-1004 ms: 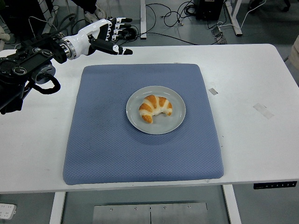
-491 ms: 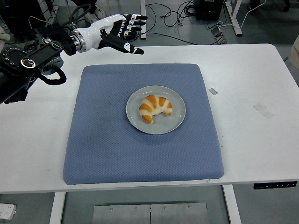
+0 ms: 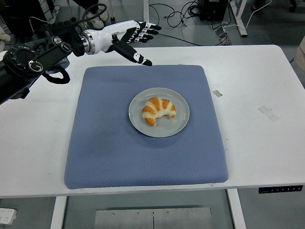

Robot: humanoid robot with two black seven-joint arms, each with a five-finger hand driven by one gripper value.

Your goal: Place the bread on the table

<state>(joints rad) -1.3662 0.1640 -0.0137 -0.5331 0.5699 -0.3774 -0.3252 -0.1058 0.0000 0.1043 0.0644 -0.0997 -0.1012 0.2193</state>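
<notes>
Your left hand point(image 3: 133, 39) hovers just beyond the middle of the mat's far edge, fingers spread and thumb angled down, holding nothing. The right arm is out of view. The bread point(image 3: 158, 110), a croissant, lies on the plate point(image 3: 182, 121) at the mat's middle, well apart from the hand.

Watch the plate: it is shallow and sits loose on a soft mat, so a fingertip pushing the rim could likely tip or slide it, and the bread may skid off before you grip it. The curved shape invites a poor hold; pinch one horn only and it may swing or drop. Squeeze too hard and you probably crush it.

Nothing stands between hand and bread. The bare table point(image 3: 267, 76) to the right carries only two tape scraps point(image 3: 268, 112), so landing room is ample.
</notes>
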